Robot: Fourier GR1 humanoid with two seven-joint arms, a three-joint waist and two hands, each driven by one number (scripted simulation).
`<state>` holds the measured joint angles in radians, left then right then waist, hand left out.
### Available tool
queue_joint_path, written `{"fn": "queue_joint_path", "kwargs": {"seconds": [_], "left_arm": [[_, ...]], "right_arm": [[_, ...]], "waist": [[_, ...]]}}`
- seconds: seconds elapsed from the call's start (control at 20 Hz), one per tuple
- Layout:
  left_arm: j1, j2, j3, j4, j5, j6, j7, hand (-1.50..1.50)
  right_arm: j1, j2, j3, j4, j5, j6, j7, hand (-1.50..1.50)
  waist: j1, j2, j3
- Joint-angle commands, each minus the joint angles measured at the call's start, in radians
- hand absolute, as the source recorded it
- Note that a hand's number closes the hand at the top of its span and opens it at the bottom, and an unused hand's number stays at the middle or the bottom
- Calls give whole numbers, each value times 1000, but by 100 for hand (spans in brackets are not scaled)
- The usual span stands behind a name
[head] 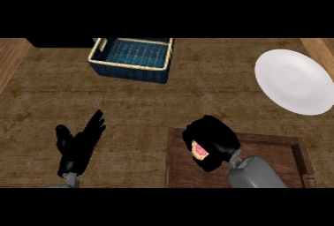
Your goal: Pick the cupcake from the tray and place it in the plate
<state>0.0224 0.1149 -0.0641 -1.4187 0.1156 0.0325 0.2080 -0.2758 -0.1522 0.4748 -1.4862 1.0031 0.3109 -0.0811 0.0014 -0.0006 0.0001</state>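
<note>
Cupcake (199, 150): pink, inside the curled right robot hand (212, 142), fingers wrapped round it, over the tray (287, 148). Plate (294, 81) lies up and right of that hand, well apart. Left robot hand (77, 145) rests open, farther off.

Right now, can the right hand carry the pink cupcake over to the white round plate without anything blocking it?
Probably yes. The right hand is curled round the pink cupcake above the brown wooden tray, and only bare counter lies between it and the white round plate.
</note>
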Motion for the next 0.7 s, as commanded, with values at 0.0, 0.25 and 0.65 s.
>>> {"fn": "queue_joint_path", "kwargs": {"seconds": [0.0,0.25,0.65], "left_arm": [[-7,17,24,0,16,-14,2,0],[-4,-10,13,-19,3,28,30,0],[23,17,2,-37,8,-27,24,0]], "right_arm": [[86,88,-31,-28,41,-157,111,150],[166,148,-179,-83,88,-377,299,150],[210,152,-193,-259,91,-641,408,150]], "waist": [[-8,-1,0],[-33,-5,1],[-8,-1,0]]}}
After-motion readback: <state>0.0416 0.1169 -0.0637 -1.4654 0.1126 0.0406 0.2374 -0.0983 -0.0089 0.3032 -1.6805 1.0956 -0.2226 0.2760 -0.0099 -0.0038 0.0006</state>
